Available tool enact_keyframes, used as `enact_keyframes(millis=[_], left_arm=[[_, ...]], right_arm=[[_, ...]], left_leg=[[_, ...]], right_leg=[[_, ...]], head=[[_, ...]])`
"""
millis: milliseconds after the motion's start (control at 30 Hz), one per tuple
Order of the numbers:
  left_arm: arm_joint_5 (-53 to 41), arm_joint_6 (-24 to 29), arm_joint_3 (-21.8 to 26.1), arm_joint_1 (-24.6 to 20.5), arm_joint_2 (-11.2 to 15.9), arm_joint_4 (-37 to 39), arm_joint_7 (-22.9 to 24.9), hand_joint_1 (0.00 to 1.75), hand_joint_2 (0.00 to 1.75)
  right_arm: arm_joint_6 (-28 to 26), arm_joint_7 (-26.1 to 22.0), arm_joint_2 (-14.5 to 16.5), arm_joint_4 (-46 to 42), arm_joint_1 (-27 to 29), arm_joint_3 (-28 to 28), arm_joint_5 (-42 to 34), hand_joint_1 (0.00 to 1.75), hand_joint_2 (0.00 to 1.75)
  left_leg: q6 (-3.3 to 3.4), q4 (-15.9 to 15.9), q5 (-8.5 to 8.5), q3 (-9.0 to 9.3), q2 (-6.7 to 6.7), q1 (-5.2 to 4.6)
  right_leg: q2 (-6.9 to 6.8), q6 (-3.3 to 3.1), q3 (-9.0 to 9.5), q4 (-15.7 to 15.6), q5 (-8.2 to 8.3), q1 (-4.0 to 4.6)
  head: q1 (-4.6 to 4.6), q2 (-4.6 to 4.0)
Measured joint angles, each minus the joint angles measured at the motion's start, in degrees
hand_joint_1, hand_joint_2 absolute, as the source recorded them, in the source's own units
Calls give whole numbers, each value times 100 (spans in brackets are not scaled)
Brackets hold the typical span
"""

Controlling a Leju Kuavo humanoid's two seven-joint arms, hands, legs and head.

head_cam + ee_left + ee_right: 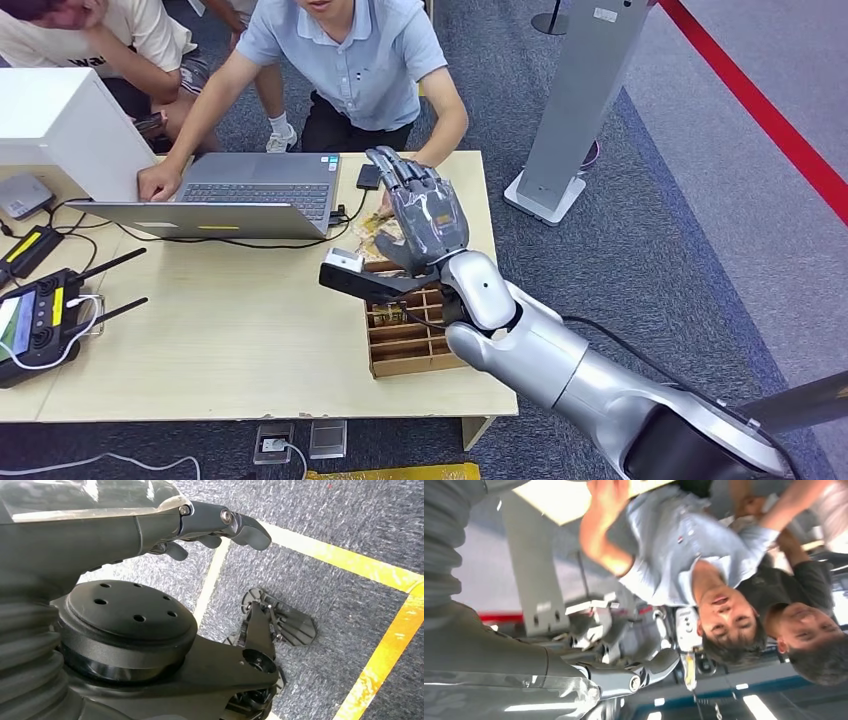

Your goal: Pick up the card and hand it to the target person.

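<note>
Right hand [425, 215]: raised above the far end of the wooden box, back of the hand towards the head camera, fingers [395, 170] stretched out and pointing away from the robot towards the person in the blue shirt.
Right hand grip: palm side hidden. In the right wrist view the fingers [659, 662] look lightly bent, but I cannot tell whether they have hold of anything.
Card [375, 235]: a brownish patterned flat piece shows just at the thumb-side edge of the right hand, under it and mostly covered. Cannot tell whether it is touching the hand or lying on the table.
Wooden box [400, 350]: slotted tray directly beneath the right wrist and forearm, on the table [250, 340].
Person in blue shirt [360, 60]: just beyond the right fingertips, leaning over the table's far edge, one arm reaching down to right beside those fingertips, the other on the laptop.
Laptop [250, 190]: open, off to the thumb side of the right hand, near it.
Left hand [200, 525]: over grey carpet with yellow floor lines, fingers loosely bent, nothing in them.
</note>
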Motion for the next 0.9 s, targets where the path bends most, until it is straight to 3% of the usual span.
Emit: enact_keyframes(millis=[267, 467, 733, 900], left_arm=[[-238, -1, 96, -56, -47, 167, 8, 0, 175], [-509, 0, 236, -88, -109, 273, 92, 0, 175], [-721, -2, 542, -79, -170, 283, 40, 0, 175], [-785, -1, 707, -79, -210, 283, 24, 0, 175]], right_arm=[[139, -797, -190, -989, 539, -291, -2685, 0, 175], [485, -901, -582, -2015, 938, -382, -3911, 0, 175], [694, -449, -1325, -3398, 1509, -379, -4119, 0, 175], [711, -348, -1608, -3762, 1892, -376, -4126, 0, 175]], left_leg=[[0, 0, 0, -1, 1, 0], [0, 0, -1, -1, 1, 0], [1, 0, -2, 0, 2, 0], [1, 0, -3, -1, 2, 0]], right_leg=[[1, 0, -3, -1, 0, 0], [1, 0, -4, -2, 0, 0], [2, 0, -4, -4, 0, 0], [2, 0, -3, -4, 0, 0]], head=[[1, 0], [1, 0], [2, 0], [0, 0]])
